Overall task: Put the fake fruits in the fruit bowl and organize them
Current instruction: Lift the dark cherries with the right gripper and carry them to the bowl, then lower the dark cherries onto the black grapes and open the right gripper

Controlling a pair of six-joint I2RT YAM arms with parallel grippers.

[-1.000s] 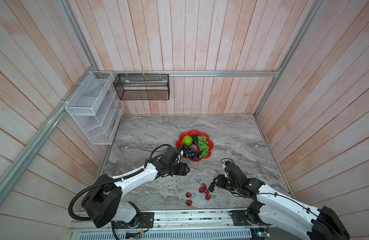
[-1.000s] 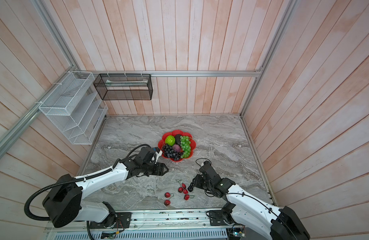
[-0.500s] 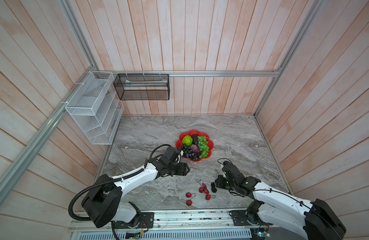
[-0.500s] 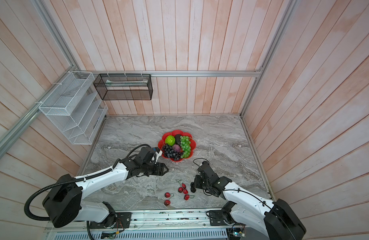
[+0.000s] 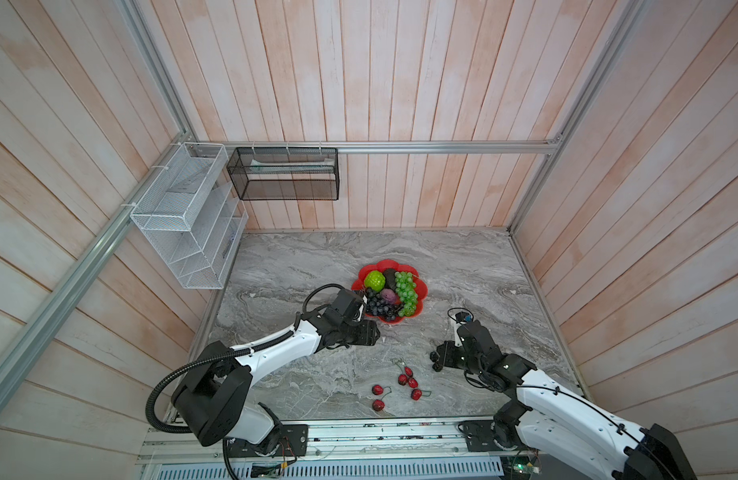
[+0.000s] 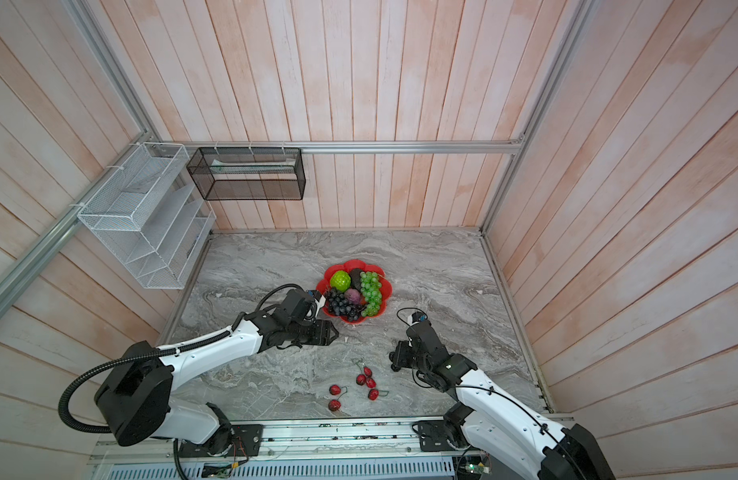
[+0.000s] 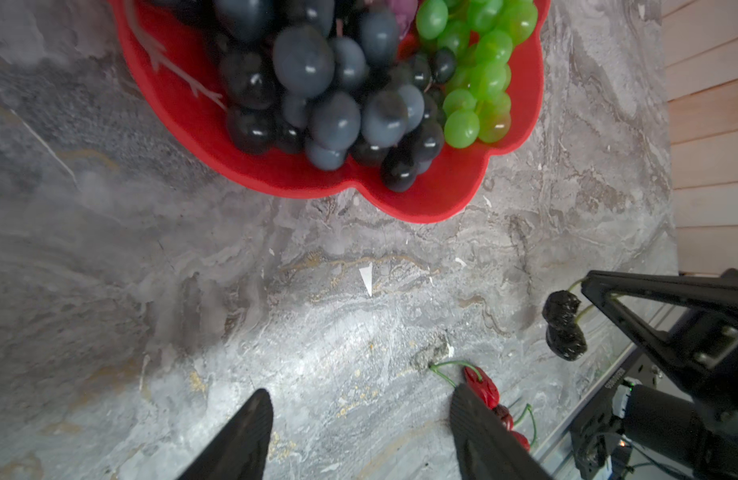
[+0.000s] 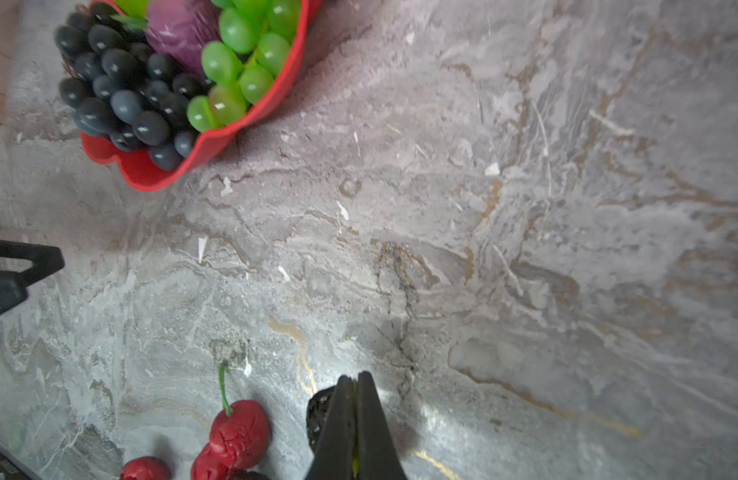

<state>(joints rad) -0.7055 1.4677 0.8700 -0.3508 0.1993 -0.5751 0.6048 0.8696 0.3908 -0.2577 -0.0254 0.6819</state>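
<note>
- Fruit bowl (image 5: pixel 394 319) sits far-centre on the tabletop (image 5: pixel 296 266).
- In the bowl: dark purple grape bunch (image 5: pixel 377 305) at near-left, green grape bunch (image 5: pixel 406 291) at right, bumpy lime-green ball (image 5: pixel 374 281) at far-left, black rough oval (image 5: pixel 390 275) at the far side, purple-pink ball (image 5: pixel 388 296) in the middle.
- Small red stemmed fruits (image 5: pixel 403 379) lie loose on the tabletop, near of the bowl, between the two arms.
- Right hand (image 8: pixel 356 382): closed, with a thin green stem pinched between the jaws. The black berries (image 7: pixel 563 328) sit at its tip, just right of the red fruits. Berries clear of the tabletop or not — cannot tell.
- Left hand (image 7: pixel 359 392): open, nothing between its fingers, over bare tabletop just near-left of the bowl.
</note>
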